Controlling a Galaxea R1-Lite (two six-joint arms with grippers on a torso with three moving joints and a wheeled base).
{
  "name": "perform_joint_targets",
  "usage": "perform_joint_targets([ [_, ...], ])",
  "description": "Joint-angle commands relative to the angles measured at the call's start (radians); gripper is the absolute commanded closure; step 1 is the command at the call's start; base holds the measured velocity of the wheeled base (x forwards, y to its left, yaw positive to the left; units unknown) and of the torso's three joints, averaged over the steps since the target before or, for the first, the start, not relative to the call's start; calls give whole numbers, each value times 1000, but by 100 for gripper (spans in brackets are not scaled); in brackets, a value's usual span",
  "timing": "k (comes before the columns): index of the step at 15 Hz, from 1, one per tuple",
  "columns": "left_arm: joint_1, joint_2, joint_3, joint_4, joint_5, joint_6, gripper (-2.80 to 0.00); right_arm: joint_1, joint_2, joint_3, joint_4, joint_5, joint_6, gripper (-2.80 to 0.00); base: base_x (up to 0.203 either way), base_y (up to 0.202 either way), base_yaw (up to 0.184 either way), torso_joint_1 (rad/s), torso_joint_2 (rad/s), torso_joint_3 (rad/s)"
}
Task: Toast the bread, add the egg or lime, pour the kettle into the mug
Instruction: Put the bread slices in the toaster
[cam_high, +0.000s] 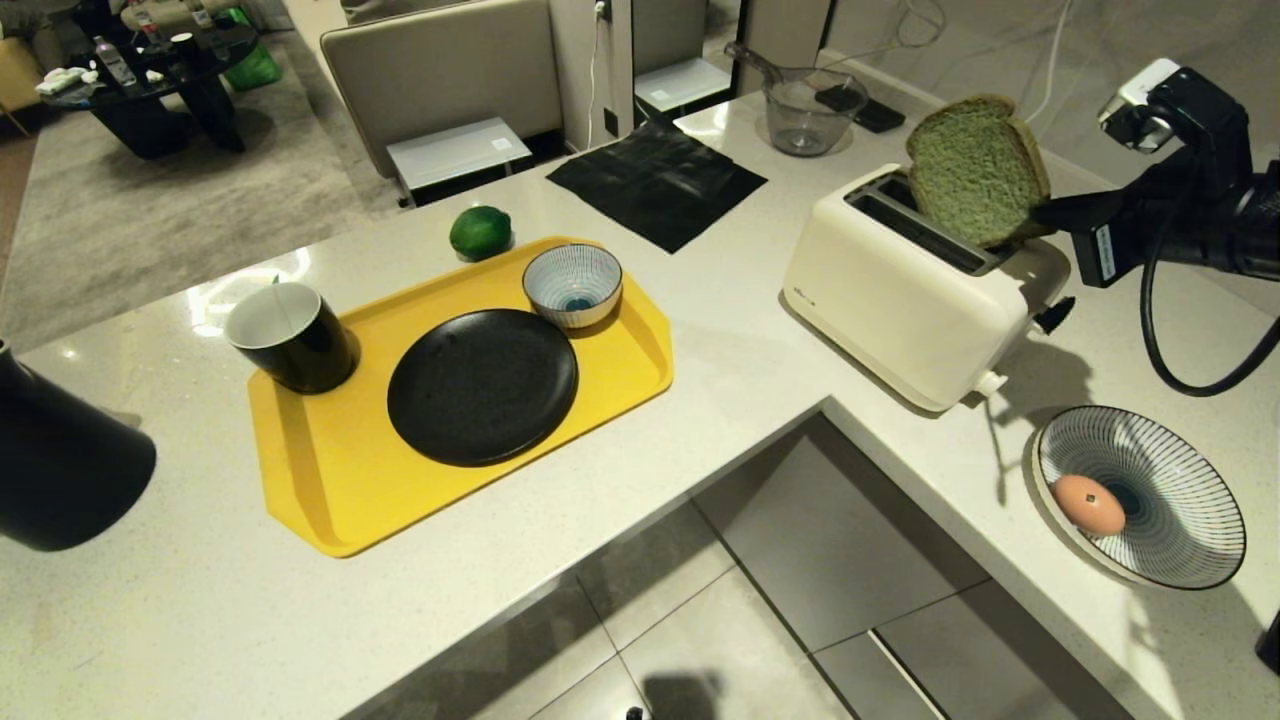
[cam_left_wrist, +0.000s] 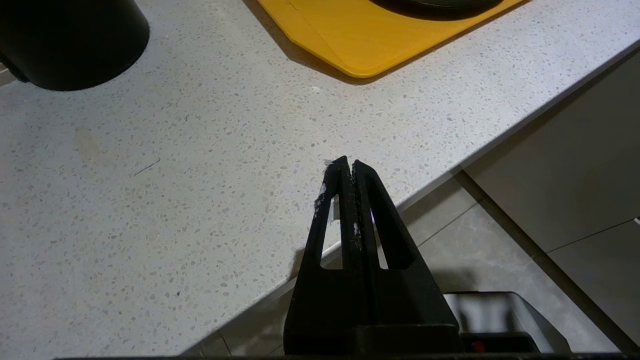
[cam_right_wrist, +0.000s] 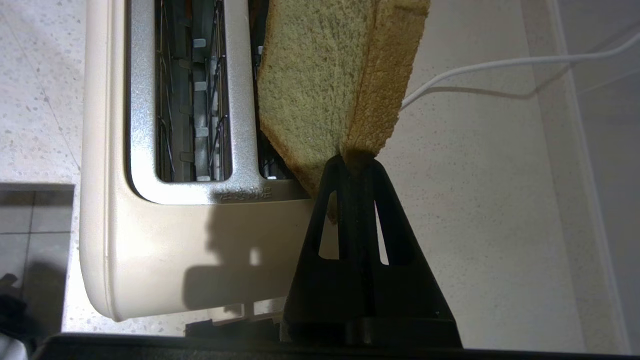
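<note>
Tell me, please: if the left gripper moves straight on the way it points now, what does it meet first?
Probably the bare speckled white countertop. The shut left gripper points down at it near its edge, well short of the yellow plastic tray. Depth is uncertain.

Before me, the speckled white stone worktop carries a yellow plastic tray, cream toaster, dark-green lime, black cloth mat and striped bowl.

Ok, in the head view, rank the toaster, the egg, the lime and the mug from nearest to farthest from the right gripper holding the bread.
From the right gripper, shut on the bread:
1. toaster, right beneath it.
2. egg, in the striped dish at the counter's near right.
3. lime, just beyond the yellow tray.
4. mug, on the tray's left end.
</note>
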Motion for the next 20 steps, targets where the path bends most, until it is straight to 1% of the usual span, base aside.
perform_joint_targets([
  [1, 0, 0, 0, 0, 1, 0, 0, -2, 0, -4, -2, 2, -29, 0, 0, 0, 0, 0, 0, 0],
  [5, 0, 0, 0, 0, 1, 0, 0, 0, 6, -4, -2, 0, -33, 0, 0, 0, 0, 0, 0, 0],
  [8, 0, 0, 0, 0, 1, 0, 0, -3, 4, -6, 1, 0, -87, 0, 0, 0, 0, 0, 0, 0],
  [15, 0, 0, 0, 0, 1, 0, 0, -23, 3, -23, 1, 0, -173, 0, 0, 0, 0, 0, 0, 0],
  [20, 0, 0, 0, 0, 1, 0, 0, -13, 6, -19, 0, 9, -180, 0, 0, 0, 0, 0, 0, 0],
])
